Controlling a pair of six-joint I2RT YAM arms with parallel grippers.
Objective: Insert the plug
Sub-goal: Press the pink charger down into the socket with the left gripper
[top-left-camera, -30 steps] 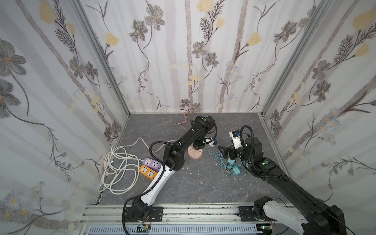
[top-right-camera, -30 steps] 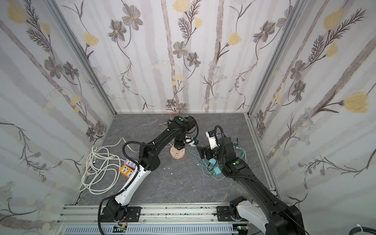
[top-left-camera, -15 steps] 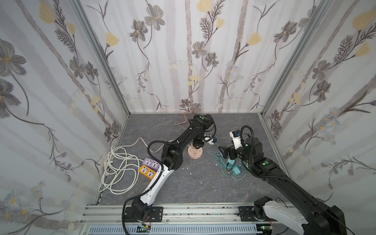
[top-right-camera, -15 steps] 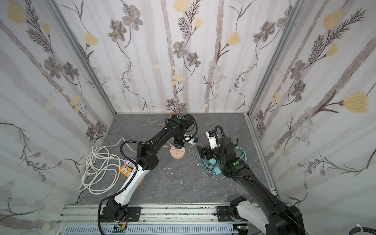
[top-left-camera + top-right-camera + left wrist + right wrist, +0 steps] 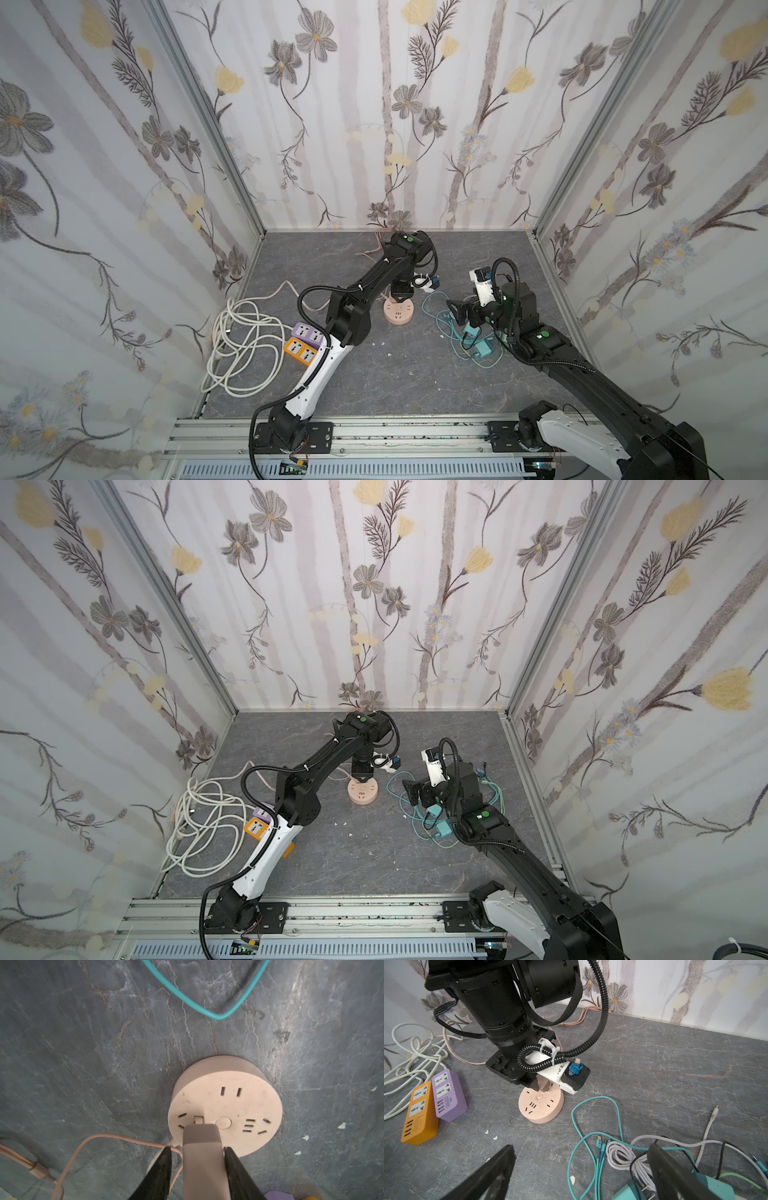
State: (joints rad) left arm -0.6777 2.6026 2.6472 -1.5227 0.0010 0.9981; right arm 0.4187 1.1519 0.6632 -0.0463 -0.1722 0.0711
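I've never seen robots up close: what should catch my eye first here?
Mid-floor, the left end effector clamps a pink plug, its prong at a slot of the round pink socket. By the open right end effector lies a tangle of teal cables.

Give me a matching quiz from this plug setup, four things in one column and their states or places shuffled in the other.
1 pink plug
2 right gripper
3 purple socket block
4 white cord

A lying in loose loops
B held by the left gripper over the round pink socket
C open, near the teal cables
D beside the orange socket block

Pairs: 1-B, 2-C, 3-D, 4-A
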